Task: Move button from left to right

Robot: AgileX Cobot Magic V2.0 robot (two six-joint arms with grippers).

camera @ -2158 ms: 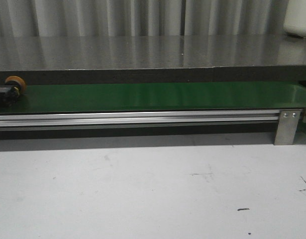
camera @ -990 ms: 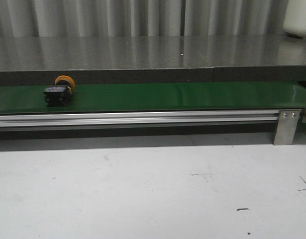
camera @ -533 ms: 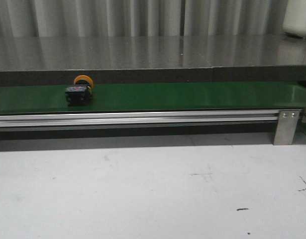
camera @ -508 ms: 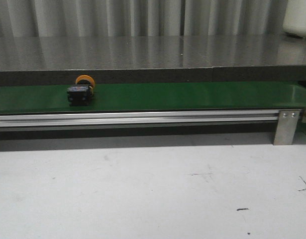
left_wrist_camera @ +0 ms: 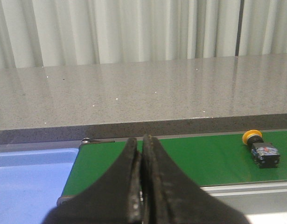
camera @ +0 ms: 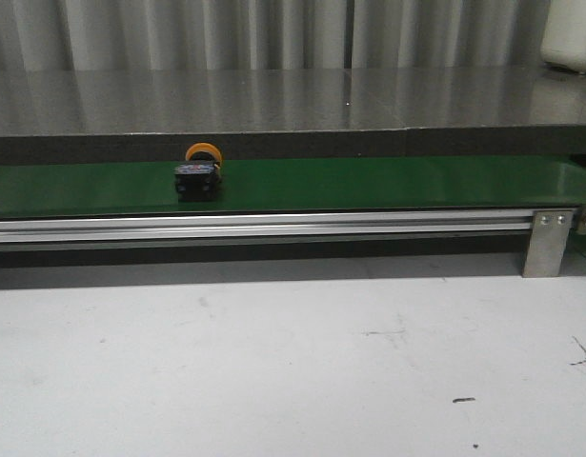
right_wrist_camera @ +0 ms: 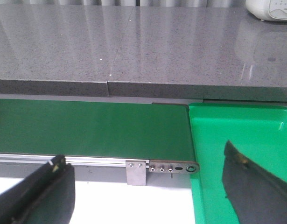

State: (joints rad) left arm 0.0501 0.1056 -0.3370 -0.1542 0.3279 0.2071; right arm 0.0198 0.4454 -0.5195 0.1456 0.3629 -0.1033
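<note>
The button (camera: 198, 173), orange cap on a black boxy body, lies on its side on the green conveyor belt (camera: 369, 183), left of the middle in the front view. The left wrist view shows the button (left_wrist_camera: 261, 150) on the belt (left_wrist_camera: 199, 158), well apart from my left gripper (left_wrist_camera: 142, 140), which is shut with nothing between its black fingers. My right gripper (right_wrist_camera: 145, 161) stands open near the belt's right end (right_wrist_camera: 134, 128); no button appears in that view. Neither gripper shows in the front view.
A grey stone counter (camera: 293, 100) runs behind the belt and an aluminium rail (camera: 273, 227) with a bracket (camera: 548, 242) in front. A blue tray (left_wrist_camera: 26, 177) sits at the belt's left end, a green bin (right_wrist_camera: 246, 154) at its right end. White table (camera: 293, 371) lies nearest.
The button has travelled rightward along the belt, from the far left edge of the front view to about a third of the way across. No gripper touches it.
</note>
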